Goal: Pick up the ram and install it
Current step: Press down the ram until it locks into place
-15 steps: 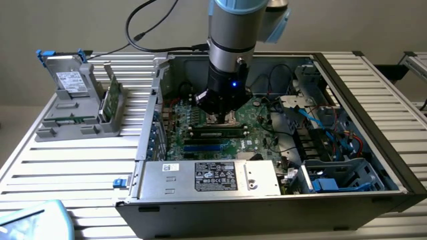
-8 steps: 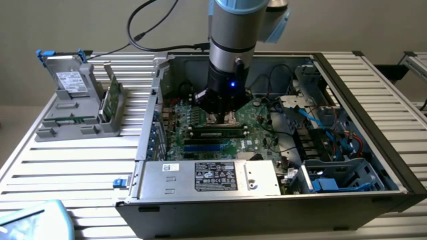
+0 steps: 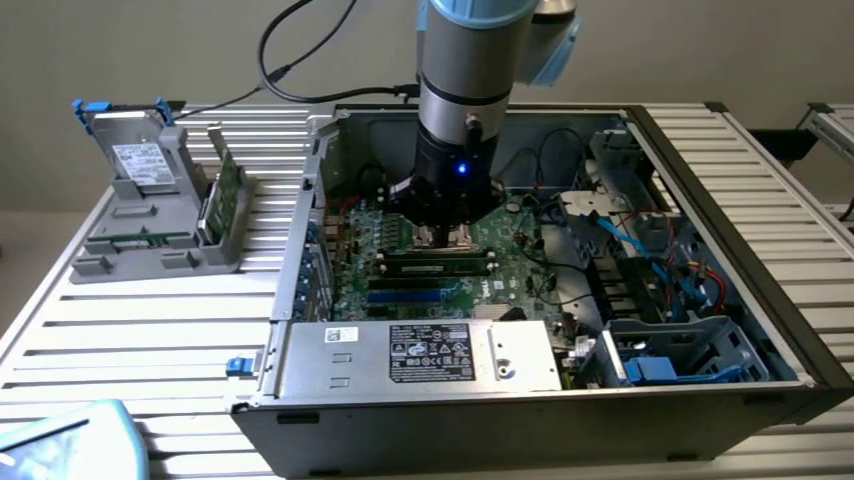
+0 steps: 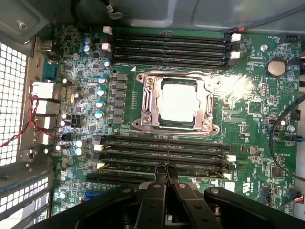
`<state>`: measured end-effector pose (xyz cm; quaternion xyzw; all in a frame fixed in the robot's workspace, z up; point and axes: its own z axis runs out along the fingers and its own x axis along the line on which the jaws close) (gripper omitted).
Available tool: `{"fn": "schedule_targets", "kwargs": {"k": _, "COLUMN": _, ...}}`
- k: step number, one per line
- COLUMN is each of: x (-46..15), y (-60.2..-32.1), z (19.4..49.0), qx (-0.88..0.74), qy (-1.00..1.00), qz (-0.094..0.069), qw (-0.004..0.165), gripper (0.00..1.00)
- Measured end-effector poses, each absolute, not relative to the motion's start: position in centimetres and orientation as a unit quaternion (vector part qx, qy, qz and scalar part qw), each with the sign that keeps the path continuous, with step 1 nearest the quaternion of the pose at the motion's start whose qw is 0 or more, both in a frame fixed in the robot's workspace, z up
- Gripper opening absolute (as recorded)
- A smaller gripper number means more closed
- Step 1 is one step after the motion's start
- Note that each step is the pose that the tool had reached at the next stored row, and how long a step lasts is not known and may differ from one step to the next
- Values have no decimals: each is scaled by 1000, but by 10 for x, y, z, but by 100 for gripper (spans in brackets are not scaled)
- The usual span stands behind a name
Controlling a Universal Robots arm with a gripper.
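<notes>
The ram (image 3: pixel 434 267) is a long dark stick lying in one of the motherboard slots, just in front of the CPU socket (image 4: pixel 178 104), inside the open computer case (image 3: pixel 747 210). In the wrist view the ram (image 4: pixel 124 166) fills one slot of the bank nearest my fingers, with white latches at the slot's ends. My gripper (image 4: pixel 165 168) is shut, its two black fingertips pressed together directly over the middle of that stick. In the exterior view my gripper (image 3: pixel 445 238) hangs low inside the case, right above the slot bank.
A silver power supply (image 3: pixel 420 355) spans the case's near side. Red and blue cables (image 3: pixel 661 260) and drive bays fill the exterior view's right part of the case. On the table at the exterior view's left, a grey rack holds a drive with blue clips (image 3: pixel 140 160) and a green card (image 3: pixel 227 190).
</notes>
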<state>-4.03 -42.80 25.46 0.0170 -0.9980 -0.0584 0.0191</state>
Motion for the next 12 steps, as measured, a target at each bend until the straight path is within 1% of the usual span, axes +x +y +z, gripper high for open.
{"fn": "schedule_targets", "kwargs": {"k": 12, "x": -40, "y": -428, "z": 255, "qx": -23, "qy": -998, "qz": -57, "qw": 20, "gripper": 11}}
